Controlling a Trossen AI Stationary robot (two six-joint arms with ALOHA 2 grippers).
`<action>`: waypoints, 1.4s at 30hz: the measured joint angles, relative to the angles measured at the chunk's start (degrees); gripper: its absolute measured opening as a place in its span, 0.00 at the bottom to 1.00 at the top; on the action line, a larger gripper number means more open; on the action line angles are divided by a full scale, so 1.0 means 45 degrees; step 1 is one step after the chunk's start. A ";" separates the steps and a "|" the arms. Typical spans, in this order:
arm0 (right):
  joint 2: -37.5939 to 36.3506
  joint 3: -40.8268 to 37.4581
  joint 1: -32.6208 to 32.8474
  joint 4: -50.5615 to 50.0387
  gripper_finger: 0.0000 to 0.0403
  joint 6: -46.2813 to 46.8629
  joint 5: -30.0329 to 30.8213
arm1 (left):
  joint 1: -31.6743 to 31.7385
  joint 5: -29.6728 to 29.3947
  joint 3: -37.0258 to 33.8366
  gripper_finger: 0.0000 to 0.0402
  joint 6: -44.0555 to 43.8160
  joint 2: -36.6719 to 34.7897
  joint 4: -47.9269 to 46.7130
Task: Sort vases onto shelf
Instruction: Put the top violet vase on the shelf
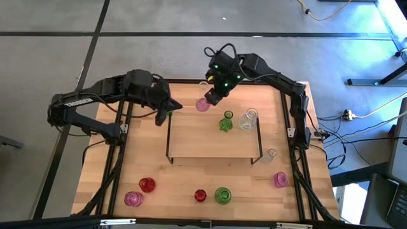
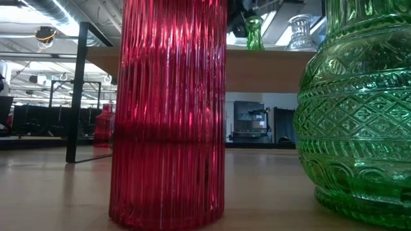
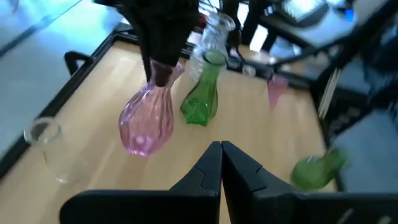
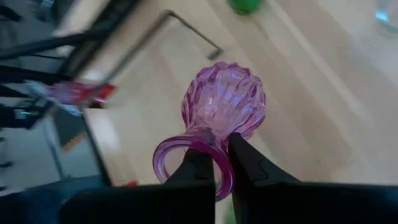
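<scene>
Now right tool (image 4: 221,163) pinches pink vase (image 4: 222,106) by rim, neck up, belly hanging just above shelf (image 1: 210,140) far-left corner. Shelf lies straight below. Left tool (image 3: 221,155) shut, empty, moves by shelf left edge.

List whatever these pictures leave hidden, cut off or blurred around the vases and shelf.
- Low view: the tall red ribbed glass vase and the green patterned glass vase fill the frame, cut off at the top, hiding most of the light-wood shelf.
- Right wrist view: the right gripper covers part of the pink round-bellied glass vase's rim.
- Left wrist view: the far vases are blurred.
</scene>
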 joint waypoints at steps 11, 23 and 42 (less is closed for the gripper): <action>-0.0464 0.0010 0.0105 0.0734 0.00 0.0446 -0.0695 | -0.0800 -0.2054 -0.0015 0.15 0.2624 0.1380 0.0665; -0.0475 0.0010 0.0151 0.1384 0.00 0.0589 -0.1591 | -0.0826 -0.3382 -0.0005 0.48 0.2692 0.2046 0.1906; -0.0470 -0.0332 0.0585 0.1549 0.00 0.0378 -0.1758 | -0.0642 -0.2507 -0.0005 0.51 0.2056 0.3165 0.3447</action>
